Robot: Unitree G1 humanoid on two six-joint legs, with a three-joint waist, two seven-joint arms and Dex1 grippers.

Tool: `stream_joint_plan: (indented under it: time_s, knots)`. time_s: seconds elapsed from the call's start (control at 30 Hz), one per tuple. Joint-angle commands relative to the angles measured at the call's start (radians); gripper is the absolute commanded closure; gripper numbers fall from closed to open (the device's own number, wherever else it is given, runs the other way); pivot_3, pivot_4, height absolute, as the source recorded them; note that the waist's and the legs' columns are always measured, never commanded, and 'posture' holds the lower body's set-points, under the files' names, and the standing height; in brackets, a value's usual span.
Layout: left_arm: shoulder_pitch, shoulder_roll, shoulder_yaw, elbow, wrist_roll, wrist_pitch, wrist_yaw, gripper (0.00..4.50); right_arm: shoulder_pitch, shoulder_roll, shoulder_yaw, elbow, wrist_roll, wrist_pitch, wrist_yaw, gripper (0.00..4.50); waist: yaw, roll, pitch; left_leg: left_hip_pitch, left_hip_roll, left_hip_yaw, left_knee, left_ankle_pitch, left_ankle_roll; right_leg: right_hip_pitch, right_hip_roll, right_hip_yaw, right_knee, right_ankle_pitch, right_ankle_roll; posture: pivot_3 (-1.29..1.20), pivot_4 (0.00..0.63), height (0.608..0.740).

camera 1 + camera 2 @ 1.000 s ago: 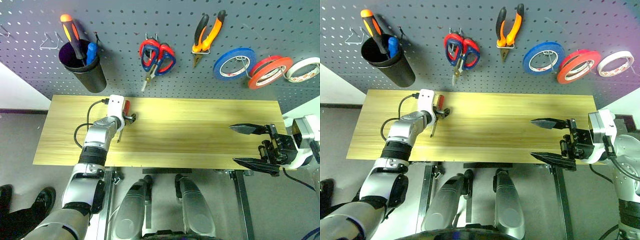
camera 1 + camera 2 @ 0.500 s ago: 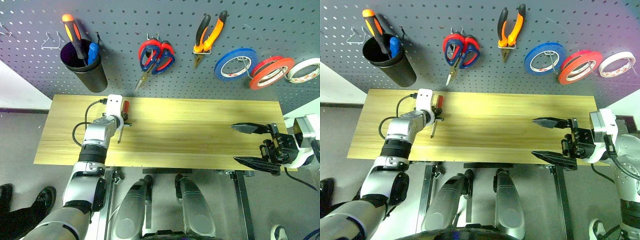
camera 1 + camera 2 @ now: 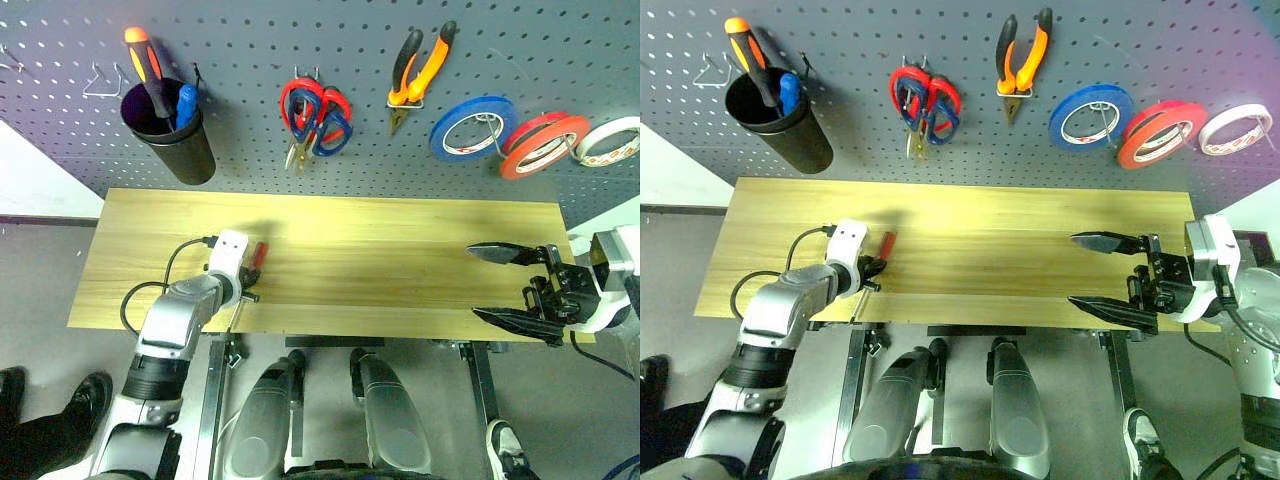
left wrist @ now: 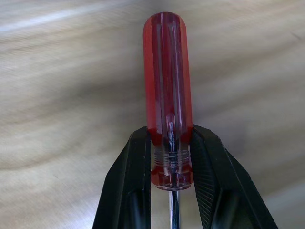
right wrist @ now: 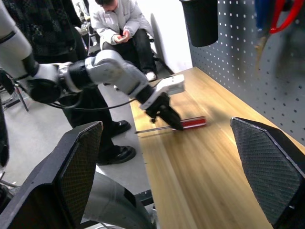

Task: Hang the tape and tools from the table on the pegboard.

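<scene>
The left gripper (image 4: 170, 188) had its fingers clamped on the red-handled screwdriver (image 4: 167, 95) at the handle's collar, low over the bench (image 3: 400, 260). Carrying it up to the pegboard (image 3: 300, 40) seemed next. The right gripper (image 3: 515, 283) stood spread and empty. Only the left wrist view revealed the exact grip.

A black cup (image 3: 170, 135) hangs as the landmark, holding an orange-and-black screwdriver (image 3: 145, 70) and a blue-handled tool (image 3: 184, 103) — both upright. Well to its right hang red-handled scissors (image 3: 305, 110), further right a blue roll (image 3: 470, 127), farthest a white roll (image 3: 608, 140). A seated person (image 5: 119, 24) shows beyond the cup — holding something small
</scene>
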Motion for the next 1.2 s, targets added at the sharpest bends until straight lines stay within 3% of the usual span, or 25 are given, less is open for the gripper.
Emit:
stream_joint_plan:
  time_s: [0.03,0.33,0.57,0.7,1.2]
  knots:
    - [0.028,0.035,-0.024,-0.14,0.005,-0.127,-0.047,3.71,-0.009,0.004,-0.009,0.041,-0.011,-0.035,0.025,0.0,0.001,0.0,0.0,0.0,0.0,0.0,0.0,0.0,0.0,0.0,0.0,0.0,0.0,0.0,0.0,-0.11,0.387,0.718]
    - [0.107,0.142,-0.025,-0.285,0.033,-0.451,-0.155,3.71,-0.062,0.006,-0.011,0.137,-0.015,-0.065,0.051,0.0,-0.002,0.001,-0.001,0.001,0.0,0.0,-0.011,0.001,0.002,0.0,0.0,-0.001,-0.01,0.0,0.0,-0.1,0.364,0.718]
    - [0.066,0.201,0.015,-0.342,0.087,-0.67,-0.171,3.71,-0.064,0.014,-0.022,0.135,0.01,-0.067,0.064,0.0,0.004,0.002,-0.001,0.0,0.0,0.0,-0.012,0.002,0.001,0.001,0.0,-0.003,-0.013,0.0,0.0,-0.1,0.335,0.718]
    - [-0.01,0.226,0.049,-0.354,0.046,-0.693,-0.216,3.71,-0.094,0.018,-0.016,0.16,0.003,-0.086,0.073,0.0,0.004,0.002,-0.002,0.001,0.0,0.0,-0.012,0.003,-0.001,0.001,0.0,-0.004,-0.013,0.001,0.0,-0.09,0.319,0.718]
    - [-0.315,0.171,0.09,-0.265,0.044,-0.62,-0.144,3.71,-0.155,0.047,-0.042,0.197,0.058,-0.066,0.092,0.0,0.006,0.003,-0.005,0.0,-0.001,0.0,-0.007,0.006,-0.004,0.001,-0.001,-0.012,-0.009,0.002,0.002,-0.08,0.272,0.718]
